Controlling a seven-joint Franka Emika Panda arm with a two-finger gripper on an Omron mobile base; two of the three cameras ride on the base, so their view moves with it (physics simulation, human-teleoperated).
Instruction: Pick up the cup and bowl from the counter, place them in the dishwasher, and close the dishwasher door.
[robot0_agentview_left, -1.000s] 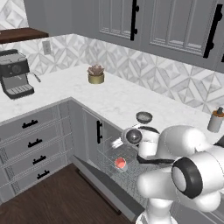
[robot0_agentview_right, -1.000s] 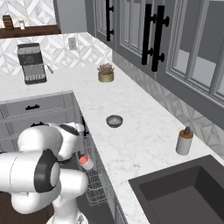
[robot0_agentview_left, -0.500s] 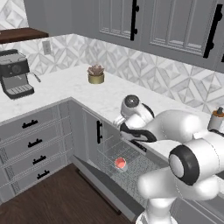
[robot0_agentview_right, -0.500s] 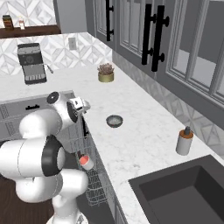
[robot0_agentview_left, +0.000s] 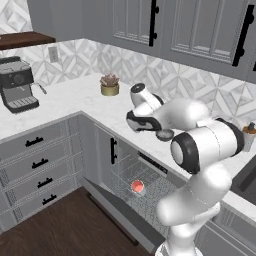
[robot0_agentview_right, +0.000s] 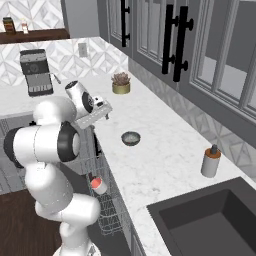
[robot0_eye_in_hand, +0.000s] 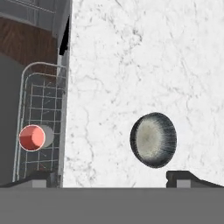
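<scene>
A: Jaws first: in the hand view the two fingertips (robot0_eye_in_hand: 188, 177) stand well apart at the bottom edge with nothing between them, so the gripper (robot0_eye_in_hand: 111, 180) is wide open and carrying nothing.

B: And the cup?

A: The cup (robot0_eye_in_hand: 35, 138) is already down in the dishwasher rack (robot0_eye_in_hand: 30, 109), standing upright with the red inside showing. The left base view has it there too, a red spot in the wire basket (robot0_agentview_left: 136, 187). I'd call that half of the loading done.

B: So the bowl is next.

A: Looks that way. The bowl (robot0_eye_in_hand: 153, 140) sits upright on the counter (robot0_eye_in_hand: 131, 65), untouched, a little way in from the counter's edge. From the right base view the bowl (robot0_agentview_right: 131, 138) lies on bare marble, and the gripper (robot0_agentview_right: 102, 107) hovers above the counter to one side of it, not in contact.

B: Anything crowding it?

A: No. The potted plant (robot0_agentview_right: 120, 83) is well away toward the corner, the pump bottle (robot0_agentview_right: 210, 162) sits off toward the sink (robot0_agentview_right: 210, 220), and the coffee machine (robot0_agentview_left: 17, 90) is on the far leg of the counter.

B: What's left, then?

A: My read: grasp the bowl, set it in the rack, then lift the dishwasher door (robot0_agentview_left: 120, 215), which hangs open below the rack.
</scene>
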